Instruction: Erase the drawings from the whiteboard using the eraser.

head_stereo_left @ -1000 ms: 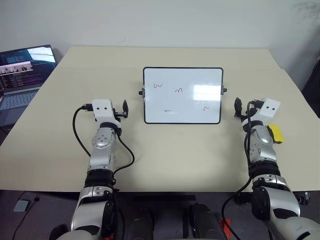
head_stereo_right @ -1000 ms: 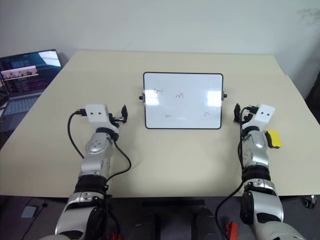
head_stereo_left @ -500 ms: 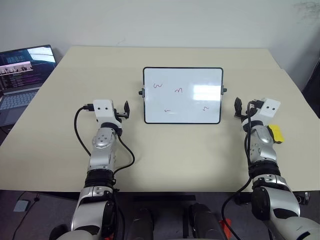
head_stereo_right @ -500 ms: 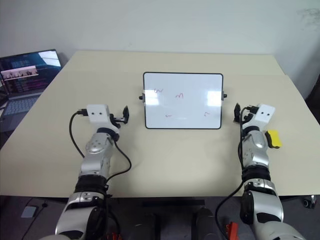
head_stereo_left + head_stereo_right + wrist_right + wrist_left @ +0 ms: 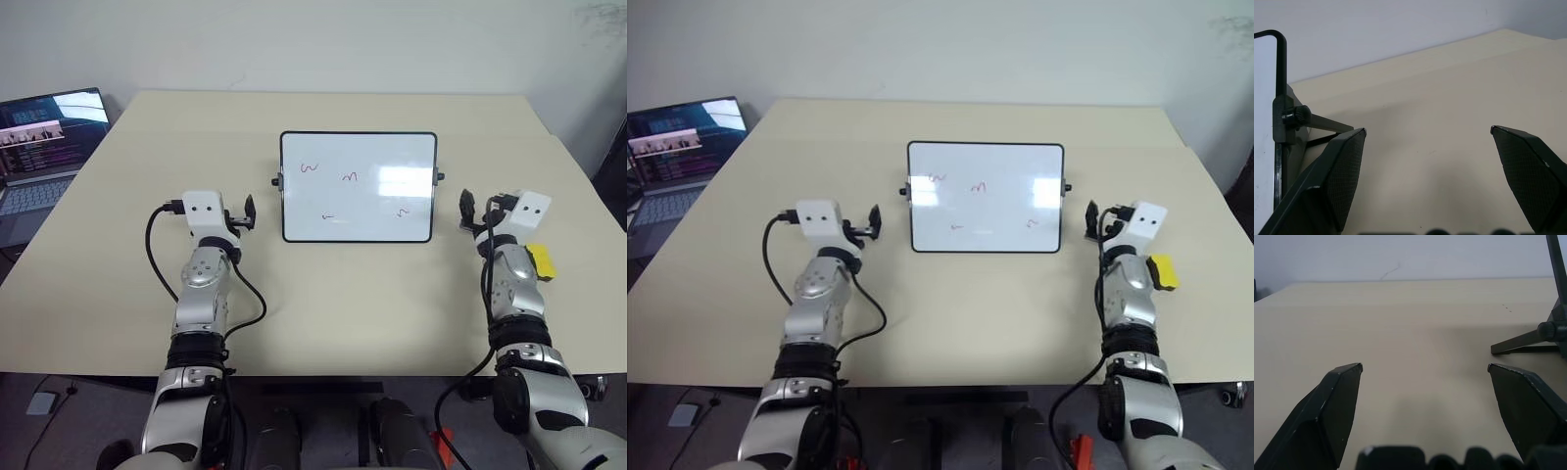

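Beige table (image 5: 323, 294) spreads under us, and on it, propped on its stand at the middle toward the far edge, sits the whiteboard (image 5: 359, 157), with a laptop (image 5: 39, 147) off the table's left edge. Our two arms reach forward on either side of the board, both clear of it. Compared with a second ago almost nothing differs: the board, the marks and both hands sit where they were, so we judge the task not yet begun. Our left gripper (image 5: 1425, 369) hovers left of the board with its fingers spread wide and nothing between them; our right gripper (image 5: 1428, 129) hovers right of the board, fingers equally spread and empty. The eraser (image 5: 541, 260), yellow with a dark part, lies on the table just beside our right wrist, on its outer side and behind the fingertips, so we think the right hand must pull back and turn outward to reach it. The drawings (image 5: 350, 177), four small squiggles, remain unwiped on the board.
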`<control>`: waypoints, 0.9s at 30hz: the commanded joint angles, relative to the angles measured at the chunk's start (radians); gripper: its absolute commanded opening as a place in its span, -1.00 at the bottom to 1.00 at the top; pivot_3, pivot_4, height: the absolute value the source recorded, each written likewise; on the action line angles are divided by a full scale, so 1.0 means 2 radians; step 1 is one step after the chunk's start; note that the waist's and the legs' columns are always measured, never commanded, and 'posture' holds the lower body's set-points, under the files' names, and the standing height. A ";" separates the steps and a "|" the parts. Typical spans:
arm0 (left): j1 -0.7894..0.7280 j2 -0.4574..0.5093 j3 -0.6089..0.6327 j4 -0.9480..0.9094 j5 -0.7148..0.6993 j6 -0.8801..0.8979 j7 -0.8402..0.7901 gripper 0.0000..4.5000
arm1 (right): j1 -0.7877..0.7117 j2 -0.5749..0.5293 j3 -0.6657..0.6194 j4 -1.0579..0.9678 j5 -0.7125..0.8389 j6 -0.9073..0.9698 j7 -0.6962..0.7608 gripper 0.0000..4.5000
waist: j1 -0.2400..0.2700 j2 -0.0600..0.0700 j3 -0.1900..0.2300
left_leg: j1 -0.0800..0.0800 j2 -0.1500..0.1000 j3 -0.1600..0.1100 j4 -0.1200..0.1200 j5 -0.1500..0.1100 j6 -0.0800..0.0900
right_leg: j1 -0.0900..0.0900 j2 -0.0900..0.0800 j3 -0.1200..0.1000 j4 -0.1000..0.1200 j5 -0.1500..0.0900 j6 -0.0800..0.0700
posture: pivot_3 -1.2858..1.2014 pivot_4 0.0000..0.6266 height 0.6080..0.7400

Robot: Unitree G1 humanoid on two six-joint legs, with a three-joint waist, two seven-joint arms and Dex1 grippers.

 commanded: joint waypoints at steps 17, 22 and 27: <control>-0.142 0.196 -0.060 -0.237 -0.255 0.289 -0.386 1.00 | 0.011 -0.173 -0.072 -0.287 0.142 0.363 0.022 0.99 | 0.010 0.000 0.001 | -0.001 0.001 0.001 0.000 0.000 0.000 | -0.001 0.001 0.000 0.000 -0.001 0.001 | 0.03 -0.52 1.00; -0.154 0.166 -0.147 -0.235 -0.226 0.303 -0.422 1.00 | 0.043 -0.241 -0.054 -0.274 0.121 0.433 0.040 0.99 | 0.009 0.000 0.001 | 0.000 0.001 0.001 0.000 0.000 0.000 | -0.001 0.001 0.000 0.000 -0.002 0.001 | 0.03 -0.52 1.00; -0.165 0.096 -0.193 -0.212 -0.206 0.305 -0.407 1.00 | 0.074 -0.257 -0.069 -0.257 0.103 0.441 0.040 0.99 | 0.006 0.000 0.001 | 0.000 0.001 0.003 0.000 0.000 0.000 | -0.001 0.001 0.002 0.000 -0.002 0.001 | 0.03 -0.52 1.00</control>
